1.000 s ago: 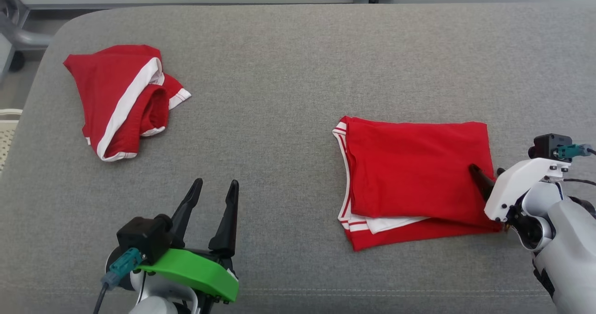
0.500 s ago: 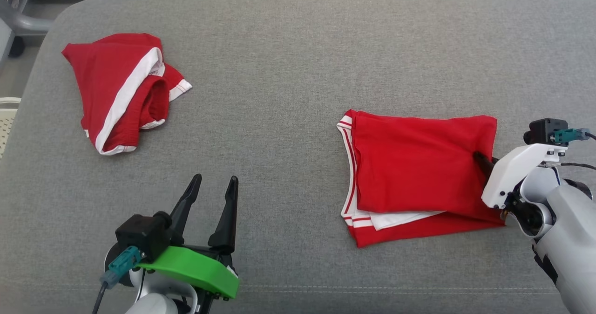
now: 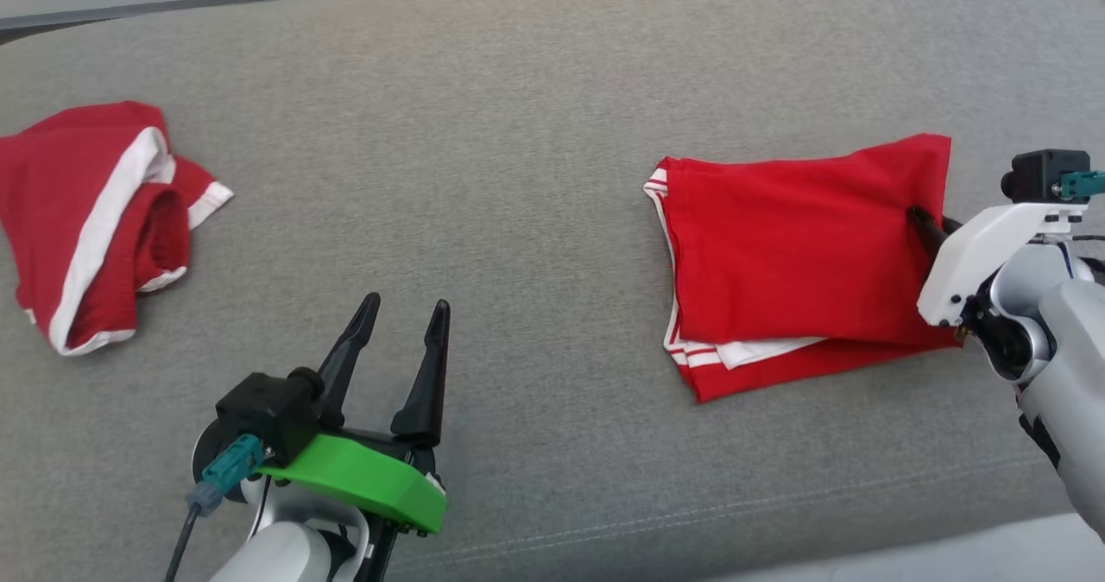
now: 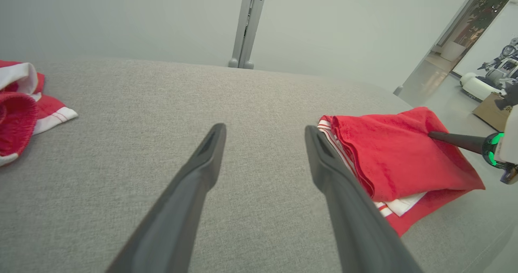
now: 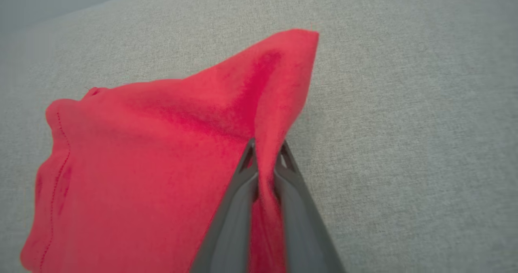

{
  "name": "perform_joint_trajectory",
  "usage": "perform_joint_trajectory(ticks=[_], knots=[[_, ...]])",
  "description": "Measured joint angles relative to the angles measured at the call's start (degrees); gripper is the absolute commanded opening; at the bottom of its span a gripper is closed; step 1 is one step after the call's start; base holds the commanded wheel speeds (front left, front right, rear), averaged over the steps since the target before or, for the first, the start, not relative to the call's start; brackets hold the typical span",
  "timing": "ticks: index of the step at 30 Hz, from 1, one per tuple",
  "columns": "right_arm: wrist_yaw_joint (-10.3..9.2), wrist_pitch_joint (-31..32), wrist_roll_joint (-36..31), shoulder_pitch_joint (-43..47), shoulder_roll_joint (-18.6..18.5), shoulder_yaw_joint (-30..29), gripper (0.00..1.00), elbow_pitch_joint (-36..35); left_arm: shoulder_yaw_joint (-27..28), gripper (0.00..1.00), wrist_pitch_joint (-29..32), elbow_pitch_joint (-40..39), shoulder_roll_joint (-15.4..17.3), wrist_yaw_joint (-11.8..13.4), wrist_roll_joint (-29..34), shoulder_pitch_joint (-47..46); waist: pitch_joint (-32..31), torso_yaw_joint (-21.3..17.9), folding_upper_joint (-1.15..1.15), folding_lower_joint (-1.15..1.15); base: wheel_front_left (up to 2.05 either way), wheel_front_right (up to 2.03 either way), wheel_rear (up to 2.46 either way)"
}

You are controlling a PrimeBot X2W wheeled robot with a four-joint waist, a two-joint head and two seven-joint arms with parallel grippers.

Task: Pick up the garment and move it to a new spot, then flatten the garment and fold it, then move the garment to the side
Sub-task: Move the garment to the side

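Hovering nearest to me, my left gripper (image 3: 404,310) hangs over the bare grey cushion (image 3: 535,133) with its fingers spread and nothing between them, well apart from any cloth. Further out on my right, my right gripper (image 5: 265,145) has its fingers pressed together on the right-hand edge of the folded garment (image 3: 794,254), pinching a ridge of red cloth that rises into a peak just past the tips. The garment lies on the right half of the cushion as a rough rectangle of stacked layers, with striped white trim along its left edge and a white layer poking out at the near side. From how it lies, I judge the pick-up, the flattening and the folding to be done. What is left is the last step, carrying the bundle to the side, setting it down and letting go, and the lifted edge suggests that step is in hand. I cannot tell how many layers my pinch holds, so the fold may open as the bundle travels. In the head view my lower right finger is hidden under the cloth. Off to my left, a second red garment (image 3: 86,219) lies crumpled with a white band showing, cut off by the picture's edge. Beyond the cushion's far rim, the left wrist view shows a pale wall and a grey post (image 4: 247,22).
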Motion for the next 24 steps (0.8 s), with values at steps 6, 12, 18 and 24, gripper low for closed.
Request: perform_joint_trajectory(ticks=[6, 12, 18, 24], knots=[[0.0, -0.42, -0.2, -3.37, 0.37, 1.32, 0.0, 1.49, -0.13, 1.0, 0.75, -0.38, 0.75, 0.05, 0.53, -1.13, 0.66, -4.77, 0.0, 0.0, 0.0, 0.0, 0.0], [0.01, -1.26, -0.04, -6.26, 1.19, 3.42, 0.0, 2.72, -0.29, 1.0, 2.04, -1.01, 1.21, 0.08, 1.31, -3.18, 1.7, -10.19, 0.0, 0.0, 0.0, 0.0, 0.0], [0.0, -2.54, 0.6, -8.18, 1.1, 5.26, 0.0, 4.42, -0.35, 1.0, 2.96, -1.9, 1.29, 0.1, 1.46, -4.75, 3.09, -13.35, 0.0, 0.0, 0.0, 0.0, 0.0], [0.01, -4.01, 1.82, -11.78, 0.57, 6.04, 0.0, 5.94, 0.04, 1.0, 3.3, -3.92, 2.48, 0.97, 2.25, -5.12, 4.87, -13.08, 0.0, 0.0, 0.0, 0.0, 0.0]])
